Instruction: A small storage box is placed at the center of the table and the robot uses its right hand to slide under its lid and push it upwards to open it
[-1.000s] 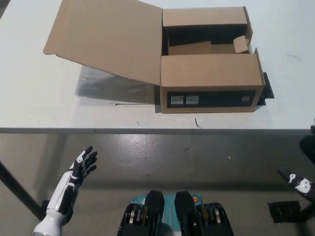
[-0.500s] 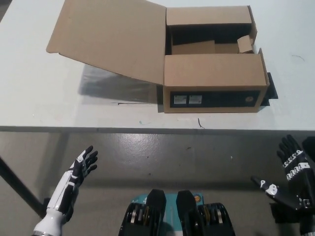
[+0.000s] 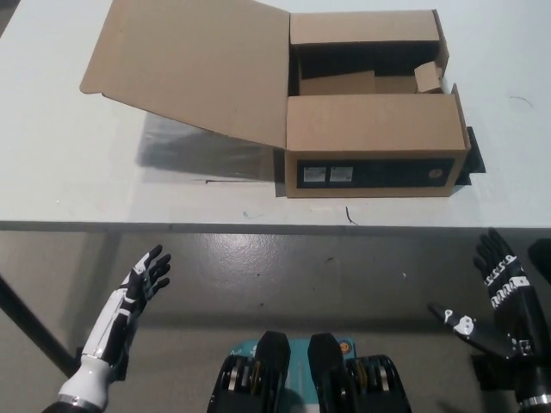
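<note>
A brown cardboard storage box [image 3: 372,142] stands on the white table [image 3: 77,185], right of its middle. Its large lid [image 3: 194,64] is swung up and out to the left, and two smaller flaps partly cover the dark inside. My black right hand [image 3: 499,301] hangs below the table's front edge at the lower right, open, fingers spread, well clear of the box. My white left hand [image 3: 138,288] rests at the lower left, also below the table edge, open and holding nothing.
A black patch [image 3: 470,162] shows on the table at the box's right end. Grey floor [image 3: 301,275] lies in front of the table, and a dark table leg [image 3: 30,331] runs down at the lower left.
My right hand has moved down and come more fully into view at the lower right, fingers spread. The left hand has barely moved. The lid stays open.
</note>
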Robot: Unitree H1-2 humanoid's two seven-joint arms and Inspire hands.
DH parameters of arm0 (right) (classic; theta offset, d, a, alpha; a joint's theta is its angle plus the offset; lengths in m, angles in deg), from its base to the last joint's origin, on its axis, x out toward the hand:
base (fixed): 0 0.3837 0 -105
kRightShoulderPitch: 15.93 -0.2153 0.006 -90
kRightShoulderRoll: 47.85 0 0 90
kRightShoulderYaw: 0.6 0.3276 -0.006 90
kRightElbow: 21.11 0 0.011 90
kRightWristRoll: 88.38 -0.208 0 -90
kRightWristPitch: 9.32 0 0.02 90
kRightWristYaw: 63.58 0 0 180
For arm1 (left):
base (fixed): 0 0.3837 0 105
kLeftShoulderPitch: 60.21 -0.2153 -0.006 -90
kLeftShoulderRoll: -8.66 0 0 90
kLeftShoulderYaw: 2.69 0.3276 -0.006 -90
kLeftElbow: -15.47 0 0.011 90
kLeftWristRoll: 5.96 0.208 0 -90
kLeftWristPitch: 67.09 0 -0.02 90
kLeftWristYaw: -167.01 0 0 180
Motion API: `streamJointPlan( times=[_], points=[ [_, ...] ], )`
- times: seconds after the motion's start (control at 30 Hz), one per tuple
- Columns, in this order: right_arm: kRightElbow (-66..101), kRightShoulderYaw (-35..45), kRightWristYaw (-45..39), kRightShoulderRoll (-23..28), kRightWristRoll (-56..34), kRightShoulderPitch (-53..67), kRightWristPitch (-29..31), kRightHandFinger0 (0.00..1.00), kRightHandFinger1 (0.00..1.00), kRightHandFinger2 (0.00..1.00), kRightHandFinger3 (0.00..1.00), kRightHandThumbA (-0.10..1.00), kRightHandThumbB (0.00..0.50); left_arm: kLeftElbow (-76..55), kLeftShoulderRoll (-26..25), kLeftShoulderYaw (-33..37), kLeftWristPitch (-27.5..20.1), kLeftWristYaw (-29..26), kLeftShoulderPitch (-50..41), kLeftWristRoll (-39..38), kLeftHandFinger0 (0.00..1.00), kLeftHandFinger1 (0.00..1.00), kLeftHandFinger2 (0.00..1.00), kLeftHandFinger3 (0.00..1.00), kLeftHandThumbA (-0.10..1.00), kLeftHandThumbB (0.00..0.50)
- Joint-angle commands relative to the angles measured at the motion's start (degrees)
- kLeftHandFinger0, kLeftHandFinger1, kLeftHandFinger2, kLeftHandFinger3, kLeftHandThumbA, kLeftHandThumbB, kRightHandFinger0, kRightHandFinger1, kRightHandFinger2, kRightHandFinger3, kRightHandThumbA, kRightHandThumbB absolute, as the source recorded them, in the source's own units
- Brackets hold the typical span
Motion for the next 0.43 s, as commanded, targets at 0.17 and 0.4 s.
streamJointPlan(
  times=[0.17, 0.4],
  points=[
    [0.2, -0.9, -0.3, 1.0, 2.4, -2.0, 2.9, 1.0, 1.0, 1.0, 1.0, 1.0, 0.093, -0.7, -0.6, -0.6, -0.1, 0.5, 1.2, -1.1, 1.0, 1.0, 1.0, 1.0, 1.0, 0.299],
    [-0.1, -0.8, 0.1, 0.9, 3.2, -2.1, 2.9, 1.0, 1.0, 1.0, 1.0, 1.0, 0.087, -0.8, -0.6, -0.4, 0.5, 0.5, 1.4, -0.6, 1.0, 1.0, 1.0, 1.0, 1.0, 0.306]
  ],
)
